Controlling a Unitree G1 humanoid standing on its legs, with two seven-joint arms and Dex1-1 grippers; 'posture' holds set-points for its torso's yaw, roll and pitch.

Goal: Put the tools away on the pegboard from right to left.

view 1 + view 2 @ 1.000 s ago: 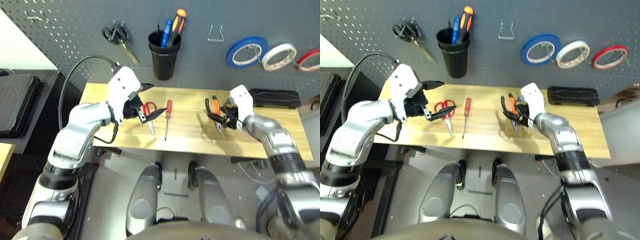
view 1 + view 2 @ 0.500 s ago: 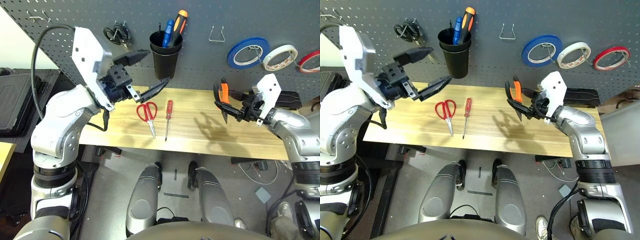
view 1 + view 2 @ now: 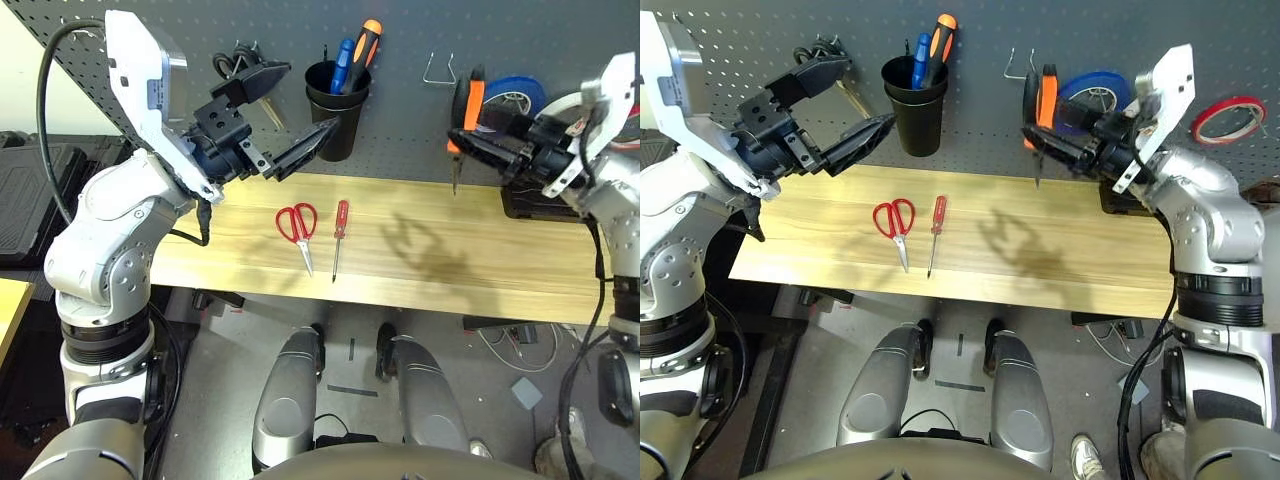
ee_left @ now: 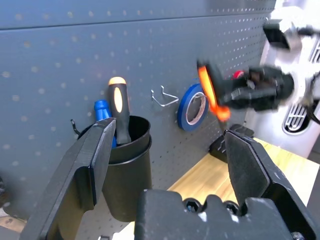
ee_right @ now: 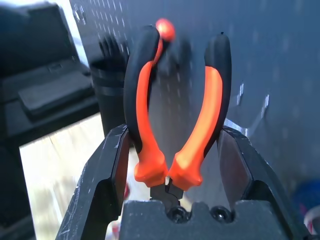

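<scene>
Moved: my right gripper (image 5: pixel 172 165) has lifted the pliers (image 3: pixel 462 112) off the table (image 3: pixel 470 270) up to the pegboard (image 3: pixel 560 40), just beside the hook (image 3: pixel 437 70).
Right gripper: pinching the pliers' handles, nose down.
Left gripper (image 3: pixel 280 115): I see it spread wide, empty, raised near the cup (image 3: pixel 335 120).
Table: scissors (image 3: pixel 298 225) and screwdriver (image 3: pixel 338 235) lie side by side.

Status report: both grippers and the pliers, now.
Right gripper shut on pliers, raised by wire hook. Left gripper open, empty, near black cup. Nothing blocking hook.
</scene>
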